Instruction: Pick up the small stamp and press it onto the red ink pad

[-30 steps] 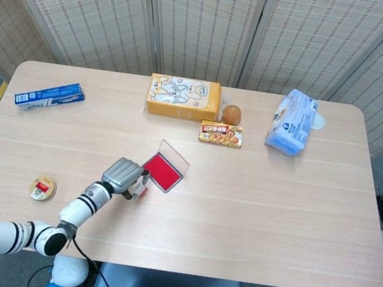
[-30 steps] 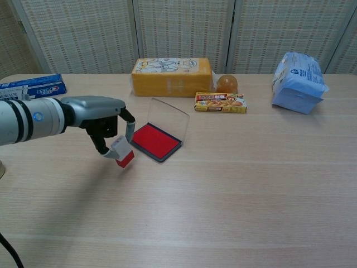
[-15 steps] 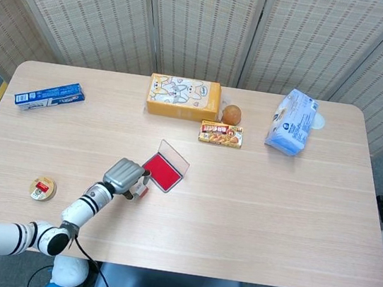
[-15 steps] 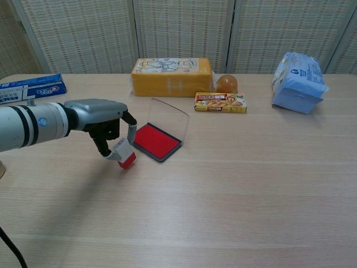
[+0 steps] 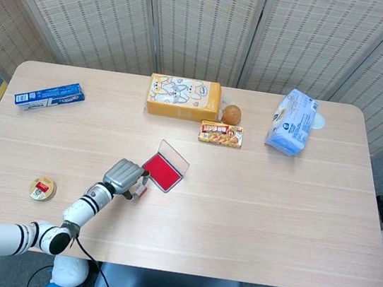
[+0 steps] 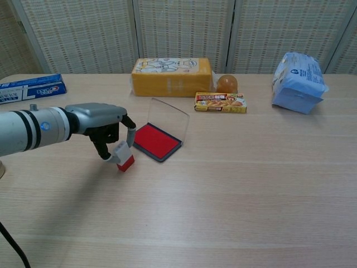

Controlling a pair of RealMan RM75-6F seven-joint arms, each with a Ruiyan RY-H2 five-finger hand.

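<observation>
The small stamp (image 6: 124, 157) is pinched between the fingers (image 6: 129, 129) of the left hand (image 6: 104, 124), which are curled down around its pale upper body while its red base points toward the tabletop (image 6: 234, 184). Compared with the frames of a second ago, the stamp is seen lower and less tilted in the chest view, so that its red base now appears to be at or just above the wood; whether it actually touches cannot be told. In the head view the left hand (image 5: 124, 176) is shown almost where it was, just beside the near-left edge of the red ink pad (image 5: 162, 171), so little sideways travel has been made. The red ink pad (image 6: 156, 140) lies open with its clear lid (image 6: 169, 115) raised behind it, and the stamp is held just to its left, not yet over the red surface. From this it is judged that the pick is done and the press is not: the stamp is being set down on the table beside the pad, to be let go next. The right hand is not seen in either view. Further out, a yellow box (image 6: 171, 76), a small snack box (image 6: 221, 103), a blue packet (image 6: 298, 75) and a toothpaste box (image 6: 32, 89) are left well apart from the work.
</observation>
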